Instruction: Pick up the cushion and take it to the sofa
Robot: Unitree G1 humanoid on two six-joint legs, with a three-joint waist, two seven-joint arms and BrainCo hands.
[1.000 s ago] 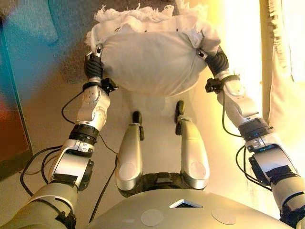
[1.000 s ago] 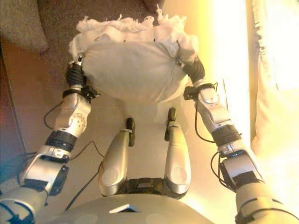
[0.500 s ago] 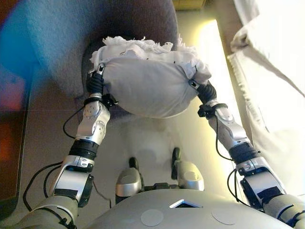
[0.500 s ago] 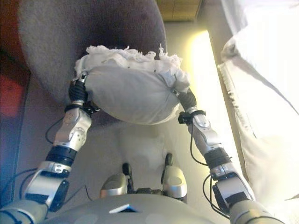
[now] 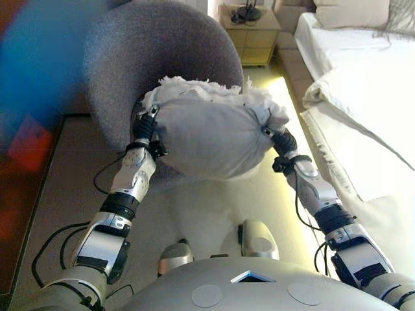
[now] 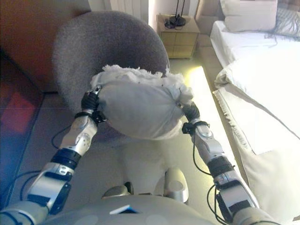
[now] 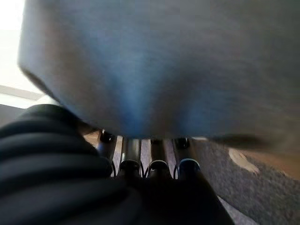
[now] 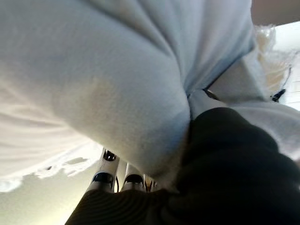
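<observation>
Camera has lifted since earlier; cushion (image 5: pixel 207 139) unchanged between both hands, now in front of the grey sofa (image 5: pixel 155 58). Left hand (image 5: pixel 145 126) and right hand (image 5: pixel 280 139) press its ends; finger state cannot be told. Pickup done, delivery to the sofa left.

Both arms reach forward and are lifted up, a little apart. The left hand (image 5: pixel 145 126) and the right hand (image 5: pixel 280 139) face each other with a cushion (image 5: pixel 211 136) between them. Most of their fingers are hidden under it.
</observation>
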